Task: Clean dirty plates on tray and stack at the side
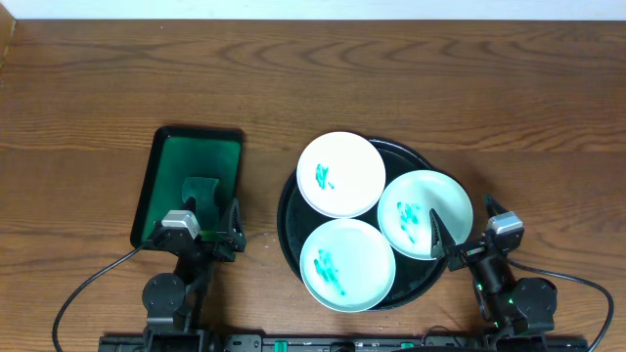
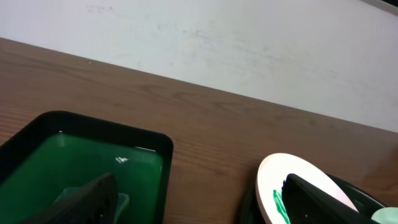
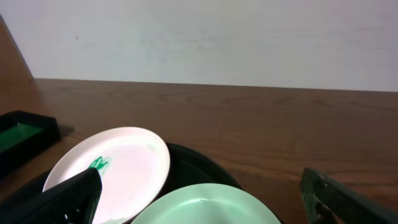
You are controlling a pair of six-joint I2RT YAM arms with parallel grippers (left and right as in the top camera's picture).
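Three dirty plates with teal smears lie on the round black tray [image 1: 286, 217]: a far one [image 1: 340, 174], a right one [image 1: 424, 214] and a near one [image 1: 347, 264]. My left gripper [image 1: 207, 235] is open and empty over the near end of the green tray. My right gripper [image 1: 463, 235] is open and empty at the right plate's near-right rim. The left wrist view shows the far plate [image 2: 292, 180]. The right wrist view shows the far plate [image 3: 118, 165] and the right plate [image 3: 211, 205] on the black tray [image 3: 199, 165].
A rectangular green tray [image 1: 193, 166] sits left of the black tray, with a folded green cloth [image 1: 201, 188] in it, also in the left wrist view [image 2: 87, 162]. The brown wooden table [image 1: 313, 78] stretches behind, bounded by a white wall [image 3: 199, 37].
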